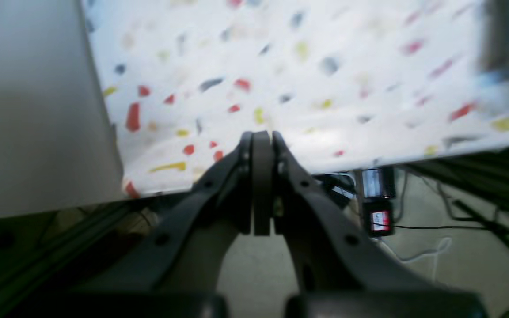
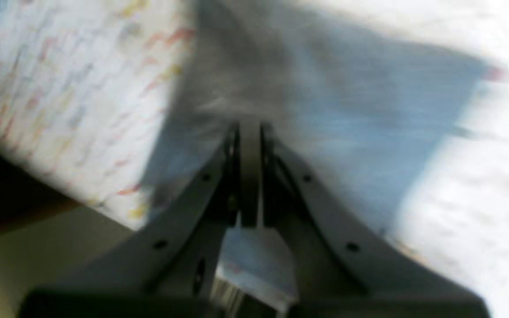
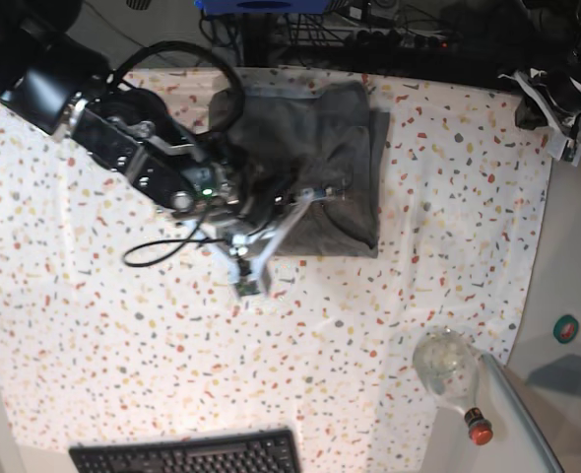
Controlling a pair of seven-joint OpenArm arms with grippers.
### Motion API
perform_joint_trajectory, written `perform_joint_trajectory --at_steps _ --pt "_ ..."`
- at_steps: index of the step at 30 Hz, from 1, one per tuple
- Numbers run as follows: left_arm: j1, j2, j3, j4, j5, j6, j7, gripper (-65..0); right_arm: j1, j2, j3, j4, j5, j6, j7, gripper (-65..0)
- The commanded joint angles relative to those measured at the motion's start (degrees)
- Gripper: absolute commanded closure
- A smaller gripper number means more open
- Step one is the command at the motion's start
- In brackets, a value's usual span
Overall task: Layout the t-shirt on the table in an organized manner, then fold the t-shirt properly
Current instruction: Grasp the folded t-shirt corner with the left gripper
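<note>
The grey t-shirt (image 3: 315, 148) lies folded into a rough rectangle at the back middle of the speckled table (image 3: 103, 325). My right gripper (image 3: 315, 194) reaches over its near left part, and its jaws are shut. In the blurred right wrist view the closed right gripper (image 2: 250, 126) points at the t-shirt (image 2: 334, 101), with the table (image 2: 60, 88) to the left; no fabric shows between the pads. My left gripper (image 1: 262, 134) is shut with nothing in it, over the edge of the table (image 1: 325, 66). Only a bit of that arm shows at the base view's far right.
A black keyboard (image 3: 187, 455) sits at the near edge. A clear bottle (image 3: 453, 370) with a red cap lies at the near right corner. Cables and dark gear line the back. A grey panel (image 1: 38, 110) and floor cables border the table in the left wrist view.
</note>
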Motion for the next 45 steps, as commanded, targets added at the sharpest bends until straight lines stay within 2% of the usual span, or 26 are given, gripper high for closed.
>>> perform_joint_trajectory --at_steps 1,3,6,9,11,14,18,23,28,32,33,34,37,38,39,42,45 --pt "-1.9 -0.5 -0.7 1.5 -3.0 0.4 1.4 0.0 -0.6 0.7 2.6 1.6 -0.1 -0.1 0.9 0.0" --pt "-5.5 2.2 -0.5 1.4 -6.7 0.4 6.3 -0.2 -3.6 3.3 7.3 1.7 -0.1 -0.1 0.9 0.0" --pt "-9.7 6.0 2.5 1.3 -5.8 0.4 8.6 -26.3 -6.9 7.2 11.7 1.7 -0.1 1.3 0.9 0.0" --pt "-10.8 7.4 9.7 1.3 -5.7 0.4 8.6 -53.5 -10.4 9.9 15.8 1.7 -0.1 4.4 0.9 0.0" --pt "-10.9 7.3 16.5 1.2 -5.6 0.4 8.1 -65.0 -13.2 10.6 19.5 1.7 -0.1 5.8 0.9 0.0" --pt "-12.6 7.7 22.0 -0.9 -5.6 0.4 6.2 -65.0 -17.1 10.6 25.3 1.7 -0.2 9.8 1.0 0.0" --pt "-15.5 9.0 23.6 -8.1 -5.7 0.4 5.8 -65.0 -21.2 10.3 31.7 1.7 -0.2 15.5 1.2 0.0" --pt "-18.6 10.5 23.9 -14.4 -5.6 0.4 4.7 -65.0 -26.1 10.5 37.8 1.7 -0.2 20.0 5.7 0.0" --pt "-20.8 10.5 30.4 -20.8 -5.6 0.4 1.0 -65.0 -28.1 10.6 39.2 1.3 -0.3 20.5 6.5 0.0" --pt "-21.9 10.4 32.1 -24.6 -5.6 0.4 0.3 -65.0 -28.8 10.6 39.2 1.3 -0.3 20.5 6.5 0.0" --pt "-22.0 10.1 32.3 -25.0 -5.5 0.4 0.3 -59.9 -28.8 10.7 39.2 1.3 -0.3 20.5 6.5 0.0" --pt "-22.0 9.2 32.5 -25.1 -5.5 0.4 0.3 -51.8 -28.8 11.4 39.3 1.3 -0.3 20.5 6.5 0.0" --pt "-24.0 7.5 33.0 -25.3 -5.0 3.9 0.4 -17.6 -28.8 12.6 39.3 1.3 -0.3 20.5 6.6 0.0" --pt "-24.7 6.6 33.9 -25.3 -3.9 4.6 0.4 -7.4 -28.8 12.8 39.7 1.3 -0.3 20.5 6.6 0.0" --pt "-25.5 6.0 35.2 -25.3 -2.6 5.2 0.4 0.0 -28.9 12.8 40.8 1.2 -0.3 20.5 6.6 0.0" --pt "-30.1 3.3 43.2 -25.3 3.0 6.3 0.5 0.0 -30.4 12.1 46.6 0.7 -0.3 20.5 6.6 0.0" --pt "-35.5 0.5 56.5 -25.2 10.7 6.0 0.5 0.0 -30.1 11.4 49.8 -2.4 -0.3 20.5 6.6 0.0"
